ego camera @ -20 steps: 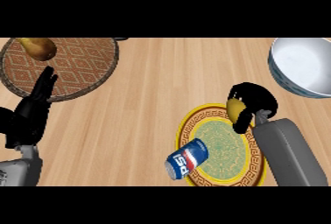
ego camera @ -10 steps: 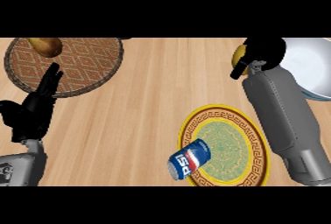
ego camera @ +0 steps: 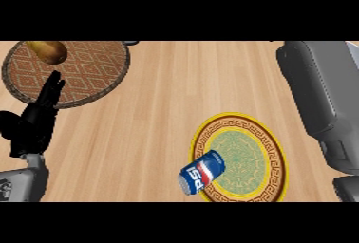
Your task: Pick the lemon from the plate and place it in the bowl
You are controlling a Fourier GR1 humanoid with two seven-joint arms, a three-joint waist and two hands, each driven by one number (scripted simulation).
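- Black fingers of the left hand are being held straight and close together, pointing up the view at its left edge – nothing is being gripped, and the hand is being rested there.
- Grey is all that is being shown of the right arm: the right forearm is being stretched up the right side until it is cut off by the view's top edge. The right hand is not being shown, so its state cannot be told.
- The lemon is not being shown, and only a sliver of the bowl is being shown behind the forearm. Whether the lemon is being carried beyond the upper right edge cannot be told, but nothing yellow and round is being left on the plate.
- On the plate's lower left rim a blue can is being left lying on its side, partly overhanging the wooden counter.
- Well apart, at upper left, a brown potato-like thing is being kept on a round patterned mat.
- Risks, as judged:
  - the release is being made out of sight, so the lemon could be let go over the bowl's rim and not its hollow – and be sent rolling across the counter;
  - on the way back the forearm could be swept low over the plate, and the overhanging can could be knocked off it.
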